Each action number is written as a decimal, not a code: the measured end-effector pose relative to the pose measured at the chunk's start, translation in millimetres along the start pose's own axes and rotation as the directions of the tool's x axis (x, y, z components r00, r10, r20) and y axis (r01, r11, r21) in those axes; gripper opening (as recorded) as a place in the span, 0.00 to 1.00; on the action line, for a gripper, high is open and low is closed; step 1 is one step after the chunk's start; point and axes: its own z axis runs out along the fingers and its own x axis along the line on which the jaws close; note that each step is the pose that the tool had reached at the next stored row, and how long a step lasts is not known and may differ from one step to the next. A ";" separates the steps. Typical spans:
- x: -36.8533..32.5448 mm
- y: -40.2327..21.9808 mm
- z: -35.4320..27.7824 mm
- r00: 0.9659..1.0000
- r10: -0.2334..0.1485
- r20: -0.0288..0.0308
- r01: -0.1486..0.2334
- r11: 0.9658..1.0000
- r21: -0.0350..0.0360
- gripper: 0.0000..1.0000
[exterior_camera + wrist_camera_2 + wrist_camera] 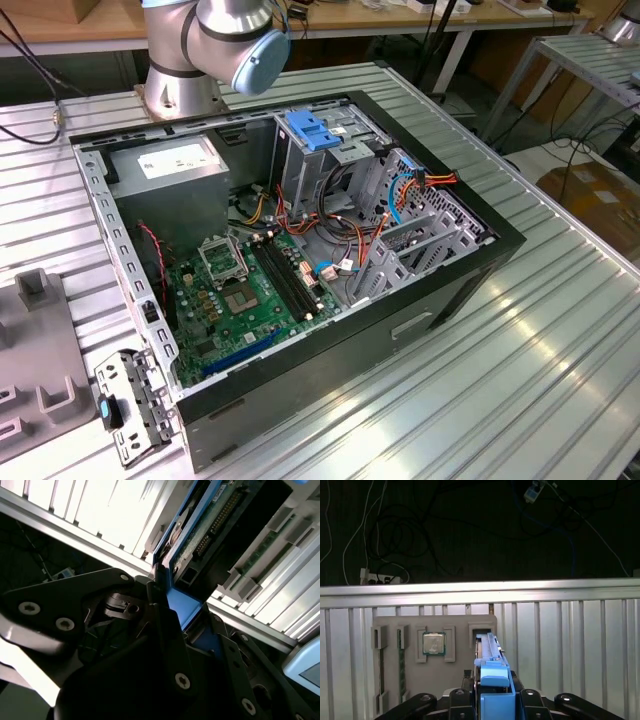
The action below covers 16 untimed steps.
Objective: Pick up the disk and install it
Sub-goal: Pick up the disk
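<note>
- The gripper [493,696] is clenched on the disk [491,680], with a black finger against each flank. The disk stands on edge between them, over the grey holder tray [460,625] on the slatted table [520,380].
- The disk's far end lines up with the tray's open slot. You cannot tell whether it is clear of the slot walls. If it is not, a sideways pull could jam it or drag the tray.
- The grip looks narrow and sits near one end, on blue plastic. A quick swing could make the disk pivot or slip between the fingers.
- In the exterior view, the open computer case [505,235] holds loose red, orange and blue cables [400,195] at about 2 o'clock from the motherboard [250,290]. They lie beside the metal drive cage [420,240] and could snag a disk coming in tilted.
- The ridged blue bracket [312,130] at 1 o'clock from the motherboard is not your part, so don't mistake it for a seated drive.
- The disk is a thin slab with bright blue side rails. In the second wrist view, its underside shows a green circuit board and a connector row.
</note>
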 end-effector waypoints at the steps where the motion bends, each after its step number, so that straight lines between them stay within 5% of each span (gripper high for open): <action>1: 0.0 0.0 -0.9 1.000 0.000 0.000 0.000 1.000 0.000 0.37; 16: -0.2 0.1 -9.8 1.000 0.000 0.000 0.000 1.000 0.000 0.37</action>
